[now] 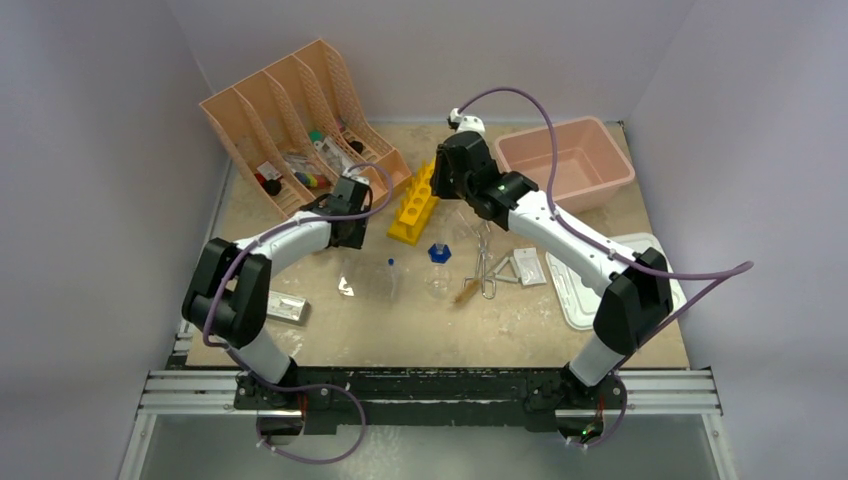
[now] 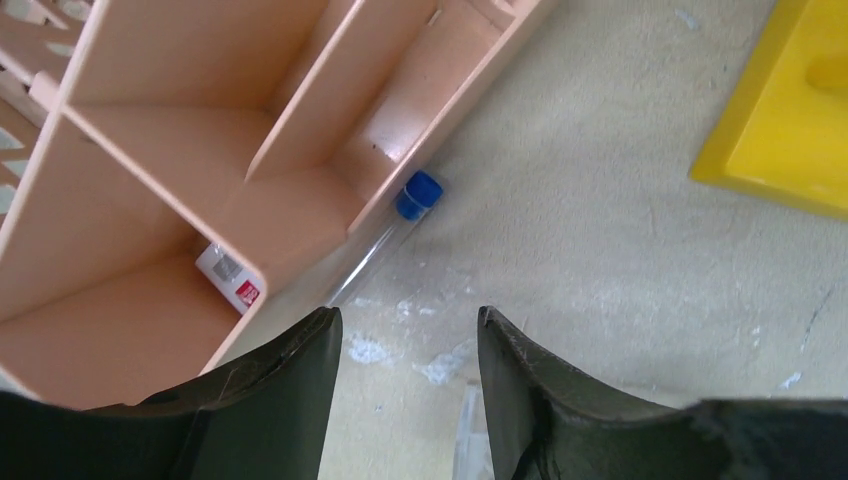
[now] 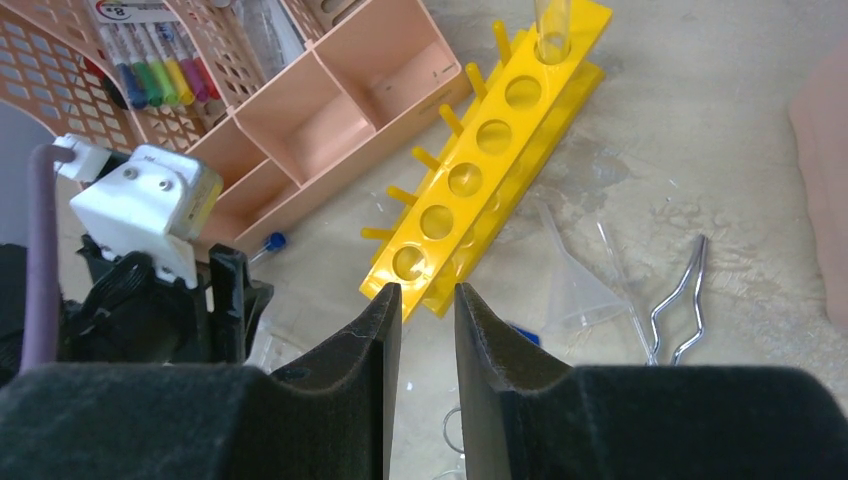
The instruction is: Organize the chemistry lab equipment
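- Left gripper (image 2: pixel 408 320): jaws stood about half apart, just beside front wall of peach organizer (image 2: pixel 300 200). Clear item (image 2: pixel 468 430) showed low between them; grip could not be confirmed.
- Blue-capped tube (image 2: pixel 418 194) lay on table against that wall.
- Right gripper (image 3: pixel 427 295): jaws narrowly apart, nothing between them, above near end of yellow rack (image 3: pixel 500 150).
- Metal tongs (image 1: pixel 486 262), blue-based measuring cylinder and white packet (image 1: pixel 529 266) lay mid-table.
- Silver box lay near left arm.

Only an "8" reads, on the white label (image 3: pixel 128 12) of the marker pack (image 3: pixel 165 72).
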You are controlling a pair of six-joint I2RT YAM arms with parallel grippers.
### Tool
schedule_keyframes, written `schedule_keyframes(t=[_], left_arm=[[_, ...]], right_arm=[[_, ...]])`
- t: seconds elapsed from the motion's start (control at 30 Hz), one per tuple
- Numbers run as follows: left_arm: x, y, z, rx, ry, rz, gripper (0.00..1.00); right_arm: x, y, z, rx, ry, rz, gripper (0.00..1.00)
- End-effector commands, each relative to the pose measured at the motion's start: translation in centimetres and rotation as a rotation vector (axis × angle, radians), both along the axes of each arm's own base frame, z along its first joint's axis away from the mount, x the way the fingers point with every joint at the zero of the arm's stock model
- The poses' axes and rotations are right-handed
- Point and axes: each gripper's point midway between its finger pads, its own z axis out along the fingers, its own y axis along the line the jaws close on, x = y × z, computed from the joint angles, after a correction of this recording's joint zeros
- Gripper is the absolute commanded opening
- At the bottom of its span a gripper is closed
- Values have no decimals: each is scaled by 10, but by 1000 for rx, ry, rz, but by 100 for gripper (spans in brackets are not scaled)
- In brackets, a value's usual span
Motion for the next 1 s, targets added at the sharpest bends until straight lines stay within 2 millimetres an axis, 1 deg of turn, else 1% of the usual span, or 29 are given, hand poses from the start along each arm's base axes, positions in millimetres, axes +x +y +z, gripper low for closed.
schedule_keyframes(t=[0.0, 0.1, 0.23, 0.43, 0.57, 0.67, 0.77, 0.83, 0.9, 0.97], left_arm=[[33, -9, 16, -38, -128, 54, 51], [37, -4, 13, -10, -141, 80, 51], [37, -5, 5, -7, -128, 75, 51], [30, -5, -16, -19, -71, 59, 53], [26, -8, -22, -55, -47, 56, 53], [22, -18, -23, -106, -26, 28, 53], [16, -40, -21, -210, 4, -47, 49], [14, -45, -18, -238, 5, -63, 47], [18, -37, -12, -202, -31, -39, 47], [23, -14, -4, -72, -91, 21, 47]], right_arm=[[3, 5, 17, 65, -32, 9, 28], [3, 5, 15, 70, -28, 10, 28], [2, 5, 13, 71, -20, 19, 28], [1, 2, 13, 72, -20, 11, 28], [-1, 1, 12, 75, -17, 10, 28], [-3, 0, 12, 77, -14, 9, 28], [-4, -1, 10, 78, -10, 7, 28], [-6, -1, 9, 79, -8, 7, 28], [-6, -2, 9, 83, -9, 5, 28], [-7, -3, 9, 84, -9, 4, 28]])
